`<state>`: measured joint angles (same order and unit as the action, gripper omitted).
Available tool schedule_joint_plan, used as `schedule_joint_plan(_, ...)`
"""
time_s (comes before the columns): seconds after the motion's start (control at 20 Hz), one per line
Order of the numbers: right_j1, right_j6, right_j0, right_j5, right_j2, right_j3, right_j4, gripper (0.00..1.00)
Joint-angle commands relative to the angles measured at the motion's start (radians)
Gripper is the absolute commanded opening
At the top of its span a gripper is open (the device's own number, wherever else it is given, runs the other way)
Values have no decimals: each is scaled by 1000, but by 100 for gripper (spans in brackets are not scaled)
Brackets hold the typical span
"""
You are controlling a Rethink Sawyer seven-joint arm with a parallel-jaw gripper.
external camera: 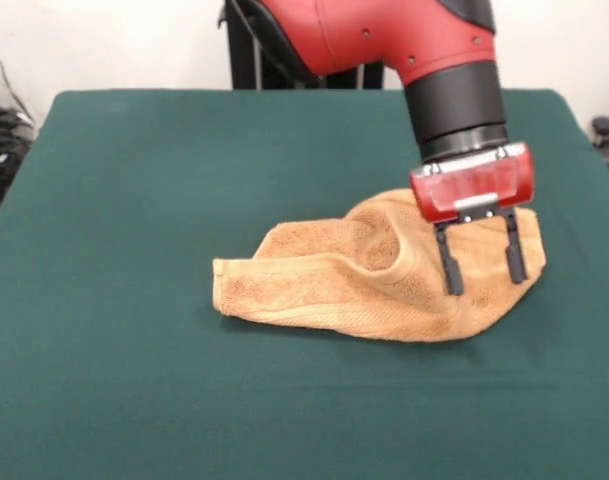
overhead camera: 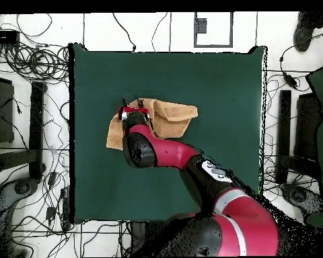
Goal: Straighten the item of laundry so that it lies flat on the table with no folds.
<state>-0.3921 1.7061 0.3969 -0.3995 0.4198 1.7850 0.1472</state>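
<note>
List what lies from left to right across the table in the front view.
Bare green table → folded left end of the towel → open gripper over the towel's bunched right end → bare table again.

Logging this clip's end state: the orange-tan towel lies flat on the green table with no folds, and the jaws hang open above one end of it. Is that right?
Not quite. The towel is not flat: the front view shows it bunched, with a raised hump and folded edges. The rest holds: it is on the green table, and the gripper has its jaws open over one end.
</note>
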Motion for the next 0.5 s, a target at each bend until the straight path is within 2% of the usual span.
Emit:
schedule_joint_plan(0.05, -68, 149, 56, 269, 65, 124, -5, 100)
schedule_joint_plan(0.25, -124, 129, 118, 383, 112, 200, 0, 100)
schedule_joint_plan(0.5, -96, 109, 177, 427, 156, 223, 25, 100)
